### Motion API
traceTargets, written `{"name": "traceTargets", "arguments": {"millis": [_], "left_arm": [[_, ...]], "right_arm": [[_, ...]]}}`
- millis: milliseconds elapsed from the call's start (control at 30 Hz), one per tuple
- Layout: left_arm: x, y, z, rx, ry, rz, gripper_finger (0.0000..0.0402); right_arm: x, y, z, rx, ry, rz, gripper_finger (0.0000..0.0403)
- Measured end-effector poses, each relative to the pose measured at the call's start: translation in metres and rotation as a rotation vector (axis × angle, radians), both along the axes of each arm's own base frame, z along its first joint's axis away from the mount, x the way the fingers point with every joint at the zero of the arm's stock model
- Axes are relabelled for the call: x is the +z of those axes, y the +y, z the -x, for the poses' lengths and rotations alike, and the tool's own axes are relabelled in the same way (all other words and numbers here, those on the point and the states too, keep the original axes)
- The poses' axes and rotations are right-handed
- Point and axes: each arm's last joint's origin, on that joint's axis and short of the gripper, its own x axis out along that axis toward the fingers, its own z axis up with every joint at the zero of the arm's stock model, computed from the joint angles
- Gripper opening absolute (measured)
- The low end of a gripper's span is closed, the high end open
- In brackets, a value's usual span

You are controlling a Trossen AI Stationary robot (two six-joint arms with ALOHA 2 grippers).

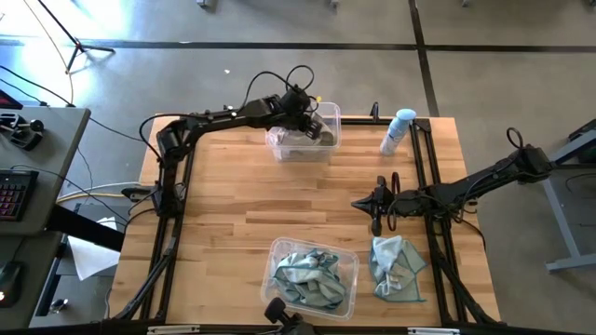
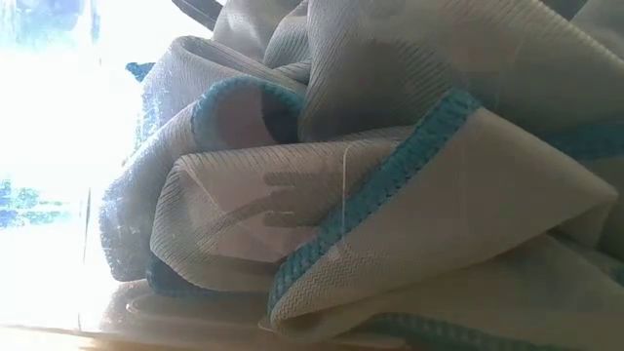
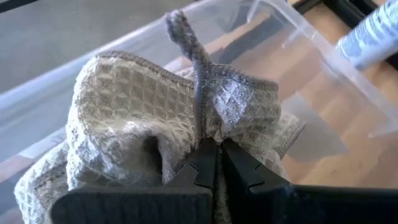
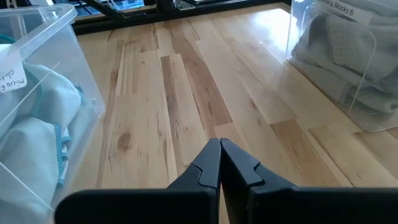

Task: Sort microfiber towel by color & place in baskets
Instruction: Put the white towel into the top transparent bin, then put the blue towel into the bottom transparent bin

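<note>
A: You see the table (image 1: 233, 209) is of pale wood planks with a smooth, slightly shiny finish.

B: And the baskets?

A: Both the far basket (image 1: 279, 149) and the near basket (image 1: 346, 261) are clear, glossy plastic; you see through their walls. The beige towel (image 3: 124, 112) in the left gripper (image 3: 219, 163) is soft cloth with a rough waffle weave.

B: The teal towels (image 2: 390, 195)?

A: Fine ribbed cloth, matt, with a stitched brighter hem. The gripper fingers (image 4: 205, 168) look like matt black plastic, and you see the frame (image 1: 426, 167) is dark metal.
</note>
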Motion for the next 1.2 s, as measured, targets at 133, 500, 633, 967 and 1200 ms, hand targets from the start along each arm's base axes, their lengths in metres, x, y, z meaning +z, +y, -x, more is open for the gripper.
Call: {"name": "traceTargets", "arguments": {"millis": [133,500,633,967,1200], "left_arm": [[0.0,0.0,0.0,0.003,-0.002,0.002,0.0008],[-0.003,-0.006,0.0,-0.03,0.045,0.012,0.0085],[-0.003,-0.006,0.002,-0.038,0.053,0.03,0.012],[0.046,-0.009,0.027,-0.053,0.006,-0.041,0.0143],[0.07,-0.019,0.044,-0.093,0.039,-0.078,0.0143]], "right_arm": [[-0.001,0.0,0.0,0.0,0.006,0.002,0.0],[-0.001,0.0,0.001,-0.001,0.017,0.004,0.0],[-0.002,0.0,0.001,-0.008,0.025,-0.01,0.0],[-0.005,-0.001,0.002,-0.031,0.041,-0.041,0.0],[-0.004,-0.002,0.002,-0.067,0.034,-0.025,0.0]]}}
